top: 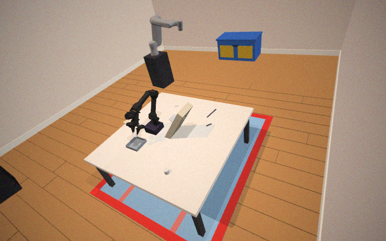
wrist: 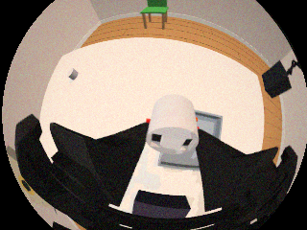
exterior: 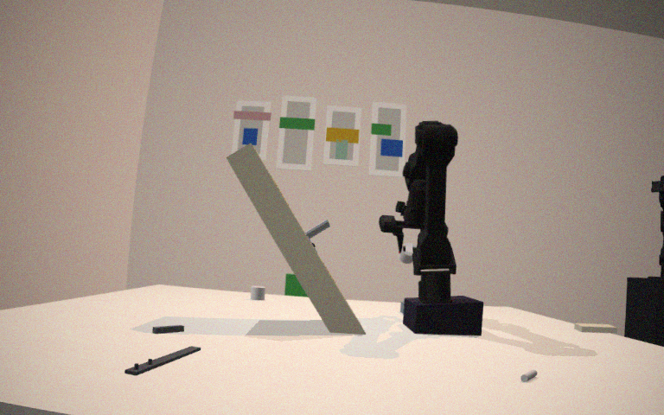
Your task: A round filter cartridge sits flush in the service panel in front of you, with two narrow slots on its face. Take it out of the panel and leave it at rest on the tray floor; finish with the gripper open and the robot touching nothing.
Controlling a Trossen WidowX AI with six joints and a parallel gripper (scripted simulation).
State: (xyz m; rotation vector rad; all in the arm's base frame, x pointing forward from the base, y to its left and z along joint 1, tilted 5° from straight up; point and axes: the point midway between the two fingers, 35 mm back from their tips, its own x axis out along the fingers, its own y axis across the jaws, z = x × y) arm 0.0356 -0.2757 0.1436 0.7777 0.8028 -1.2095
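Observation:
My gripper [top: 136, 130] [exterior: 404, 250] [wrist: 173, 130] is shut on the white round filter cartridge [exterior: 405, 256] [wrist: 173, 123]. It holds the cartridge in the air, pointing down over the grey tray [top: 129, 146] [wrist: 210, 123], with a gap between cartridge and tray floor. The tan service panel [top: 178, 120] [exterior: 293, 245] leans on the table to the right of the arm's base, apart from the gripper. In the exterior view the arm's own body hides the tray.
On the white table [top: 185, 170] lie a small white cylinder [top: 166, 171] [exterior: 257, 292], a long black bar [top: 211, 112] [exterior: 162, 360], a short black block [top: 208, 124] [exterior: 168, 328] and a small grey peg [exterior: 528, 375]. A black pedestal [top: 159, 69] with a grey arm stands behind the table.

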